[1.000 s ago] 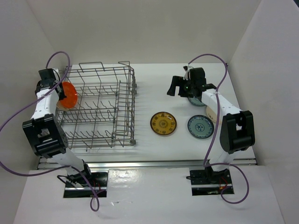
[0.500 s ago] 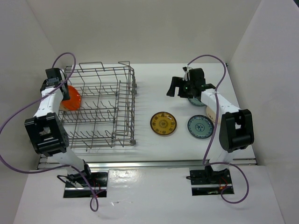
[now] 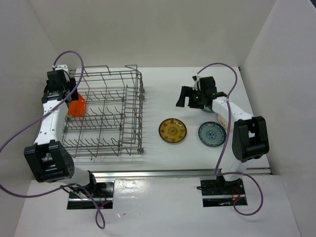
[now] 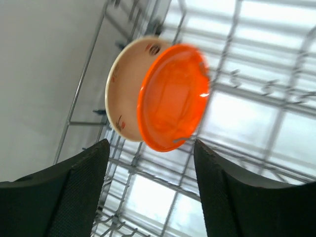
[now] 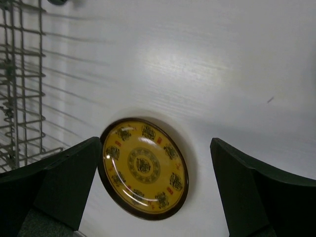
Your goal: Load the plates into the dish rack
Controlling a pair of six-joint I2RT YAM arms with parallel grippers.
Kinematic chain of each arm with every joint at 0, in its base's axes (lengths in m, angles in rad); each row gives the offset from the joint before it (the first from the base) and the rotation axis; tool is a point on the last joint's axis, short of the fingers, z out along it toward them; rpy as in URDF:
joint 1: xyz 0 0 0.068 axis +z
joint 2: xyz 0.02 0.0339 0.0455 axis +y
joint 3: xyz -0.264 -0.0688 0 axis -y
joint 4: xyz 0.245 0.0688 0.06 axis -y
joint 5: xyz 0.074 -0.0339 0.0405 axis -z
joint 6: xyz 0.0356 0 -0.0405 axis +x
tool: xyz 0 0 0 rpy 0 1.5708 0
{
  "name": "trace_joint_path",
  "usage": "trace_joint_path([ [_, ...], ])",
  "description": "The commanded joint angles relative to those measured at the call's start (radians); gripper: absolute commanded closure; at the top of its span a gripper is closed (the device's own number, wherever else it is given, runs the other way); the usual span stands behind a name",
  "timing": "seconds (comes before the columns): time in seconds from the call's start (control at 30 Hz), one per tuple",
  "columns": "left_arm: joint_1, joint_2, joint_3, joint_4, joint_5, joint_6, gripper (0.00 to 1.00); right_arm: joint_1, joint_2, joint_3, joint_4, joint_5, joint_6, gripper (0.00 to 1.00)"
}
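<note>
Nearest the arm bases, two plates lie flat on the white tabletop (image 3: 163,84): the brown plate with the yellow pattern (image 3: 172,131) (image 5: 144,168) and, at its three o'clock and apart from it, a teal-blue plate (image 3: 212,134). At nine o'clock from the brown one stands the dish rack (image 3: 131,113), a big grey wire basket that takes up the left half of the tabletop, its tines upright and its grid sides tall.

Further back on the right, the right gripper (image 3: 186,97) (image 5: 155,140) hangs above the tabletop at about one o'clock of the brown plate. Its jaws are spread wide and hold nothing. Its wrist camera looks down on the brown plate between the two fingers, with the rack's wires at the left edge of that view.

Towards ten o'clock of the rack's middle, the bright orange plate (image 3: 75,105) (image 4: 173,96) stands on edge among the wires. The wrist view shows the flower-patterned cream plate (image 4: 121,94) right behind it, the two overlapping; whether they touch I cannot tell. The left gripper (image 3: 65,94) (image 4: 150,143) is over that corner, at about ten o'clock of the orange plate, with its jaws apart and gripping nothing; its fingers sit to either side of the plate in the wrist view, clear of its rim
</note>
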Motion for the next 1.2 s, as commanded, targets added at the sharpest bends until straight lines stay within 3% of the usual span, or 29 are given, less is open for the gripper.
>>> trace_joint_path([
  [0.0,-0.008,-0.102,-0.007,0.064,0.096,-0.03,0.24,0.007,-0.042,-0.067,-0.034,-0.026,-0.007,0.0],
  [0.17,-0.027,-0.212,-0.007,0.064,0.303,-0.04,0.18,0.007,-0.089,-0.182,-0.045,-0.015,-0.007,0.0],
  [0.33,-0.028,-0.29,-0.007,0.075,0.608,-0.099,0.13,0.007,-0.099,-0.249,-0.011,-0.058,0.024,0.07],
  [0.6,-0.028,-0.353,0.002,0.044,0.78,-0.155,0.1,0.007,-0.036,-0.341,0.085,-0.124,0.042,0.19],
  [0.87,-0.028,-0.421,-0.03,0.044,0.886,-0.215,0.09,0.007,0.027,-0.372,0.124,-0.106,0.051,0.41],
  [1.03,-0.028,-0.43,-0.065,0.055,0.983,-0.255,0.09,0.007,0.084,-0.363,0.145,-0.106,0.061,0.7],
  [1.07,-0.028,-0.43,-0.065,0.055,0.994,-0.272,0.09,0.007,0.093,-0.352,0.145,-0.106,0.061,0.86],
  [1.1,-0.028,-0.43,-0.065,0.055,1.004,-0.286,0.09,0.007,0.093,-0.352,0.145,-0.095,0.07,0.95],
  [1.17,-0.028,-0.439,-0.09,0.079,1.044,-0.335,0.09,0.007,0.121,-0.308,0.113,-0.083,0.07,1.0],
])
